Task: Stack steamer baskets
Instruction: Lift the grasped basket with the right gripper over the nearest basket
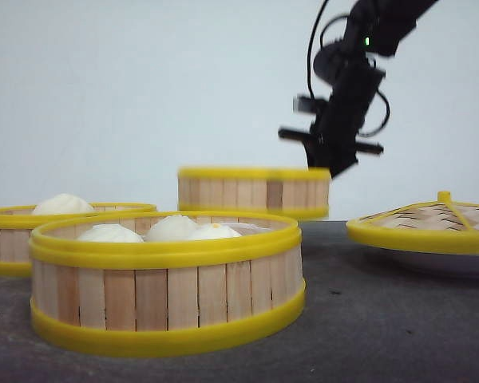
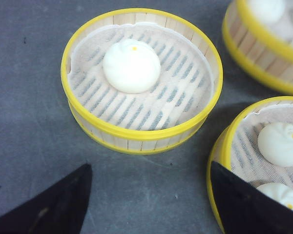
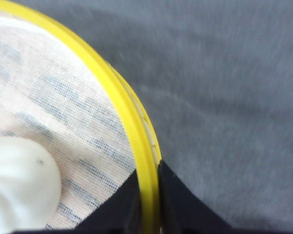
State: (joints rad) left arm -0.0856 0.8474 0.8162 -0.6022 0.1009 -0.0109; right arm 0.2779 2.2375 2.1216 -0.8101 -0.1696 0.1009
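Observation:
Three steamer baskets with slat walls and yellow rims show in the front view. The near basket [image 1: 168, 279] holds three white buns, and the left basket [image 1: 16, 231] holds one. The back basket [image 1: 254, 191] looks blurred; my right gripper [image 1: 331, 163] is at its right rim. In the right wrist view that gripper [image 3: 149, 195] is shut on the yellow rim [image 3: 132, 126], one finger inside and one outside, with a bun [image 3: 14, 190] on the cloth liner. My left gripper [image 2: 149, 195] hangs open over bare table beside a one-bun basket [image 2: 141, 78].
A domed woven lid [image 1: 431, 219] with yellow rim lies on a white plate [image 1: 439, 262] at the right. In the left wrist view two more baskets with buns [image 2: 263, 146] [image 2: 268, 39] sit close by; one finger [image 2: 239, 204] overlaps the nearer one's rim. Dark grey tabletop [image 1: 383, 319].

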